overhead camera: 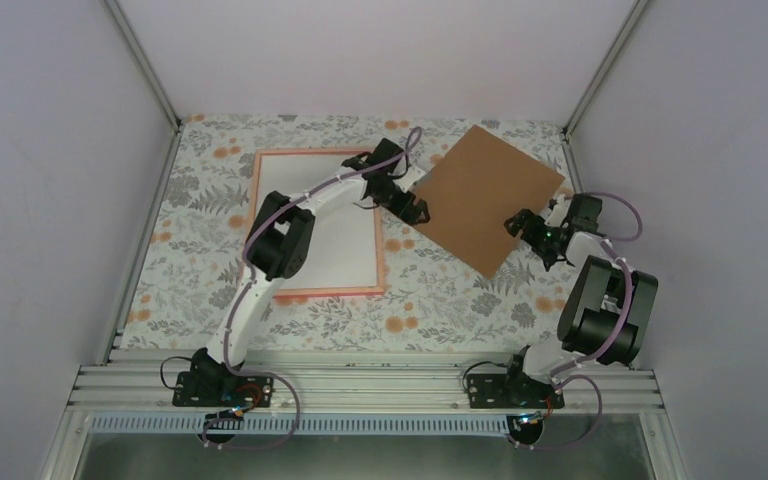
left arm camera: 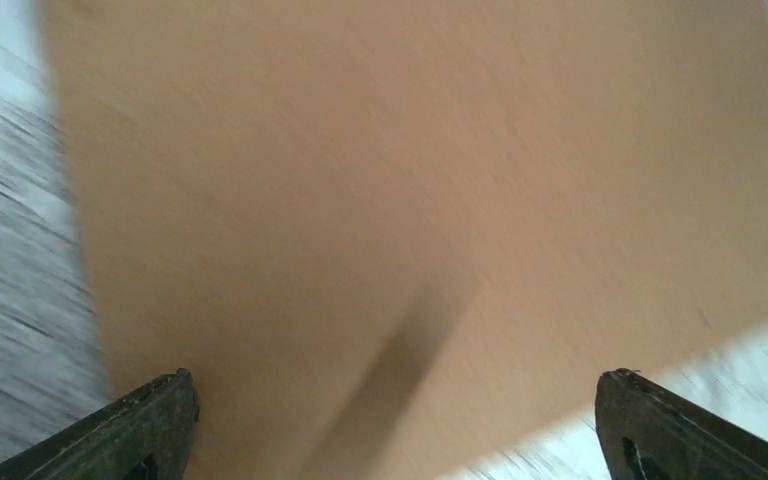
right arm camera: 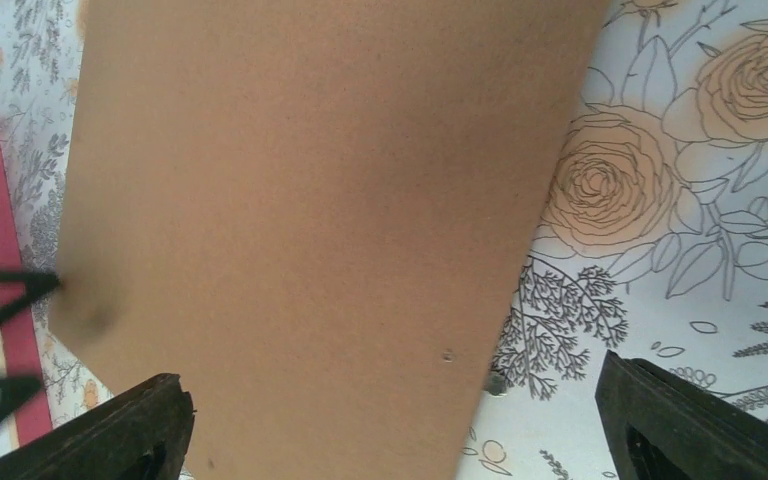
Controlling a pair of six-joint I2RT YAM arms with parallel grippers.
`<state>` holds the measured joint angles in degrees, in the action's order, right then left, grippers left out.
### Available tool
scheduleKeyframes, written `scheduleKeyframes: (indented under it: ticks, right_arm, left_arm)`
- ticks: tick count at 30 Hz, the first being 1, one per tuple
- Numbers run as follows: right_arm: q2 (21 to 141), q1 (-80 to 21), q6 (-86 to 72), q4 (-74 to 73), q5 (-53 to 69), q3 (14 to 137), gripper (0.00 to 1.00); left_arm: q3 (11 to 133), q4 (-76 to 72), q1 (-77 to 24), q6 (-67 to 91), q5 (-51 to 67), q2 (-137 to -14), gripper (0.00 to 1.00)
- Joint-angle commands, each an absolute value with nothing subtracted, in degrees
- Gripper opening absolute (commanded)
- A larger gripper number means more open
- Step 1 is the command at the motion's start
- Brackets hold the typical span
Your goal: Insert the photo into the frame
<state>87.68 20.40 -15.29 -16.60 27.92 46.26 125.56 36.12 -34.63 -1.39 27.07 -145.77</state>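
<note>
The pink frame (overhead camera: 316, 292) lies flat on the left half of the table, and one rail (right arm camera: 0, 250) shows in the right wrist view. A plain white surface (overhead camera: 350, 250) fills its inside; I cannot tell whether it is the photo, whose printed side is not in view. A brown backing board (overhead camera: 485, 195) lies tilted to the frame's right. My left gripper (overhead camera: 410, 208) hovers open at the board's left corner; the blurred board (left arm camera: 410, 150) lies beneath open jaws (left arm camera: 397, 378). My right gripper (overhead camera: 522, 228) is open over the board's near-right edge (right arm camera: 310, 200), with nothing between its fingers (right arm camera: 392, 372).
A floral cloth (overhead camera: 430, 310) covers the table. Pale enclosure walls stand at the left, back and right. An aluminium rail (overhead camera: 360, 385) carrying both arm bases runs along the near edge. The left arm's elbow (overhead camera: 280, 245) hangs over the frame.
</note>
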Motion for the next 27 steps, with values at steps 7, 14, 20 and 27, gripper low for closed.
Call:
scheduleKeyframes:
  ticks: [7,14,20,27]
  right_arm:
    - [93.23,23.54,-6.02,-23.58,26.52,54.37,1.00]
    - [96.96,23.55,-5.40,-25.78,30.17,58.17,1.00]
    - [97.26,23.55,-7.01,-24.43,30.80,57.51,1.00]
    - [100.34,23.55,-7.97,-24.36,30.73,58.45,1.00]
  left_arm:
    - [102.90,28.21,-37.18,8.11,33.47,-126.54,0.98]
    - [113.49,26.08,-35.27,11.29,23.94,-133.04,1.00]
    - [136.18,33.98,-33.66,10.28,23.42,-148.12,1.00]
    - [135.84,32.79,-33.92,9.90,27.77,-150.94,0.99]
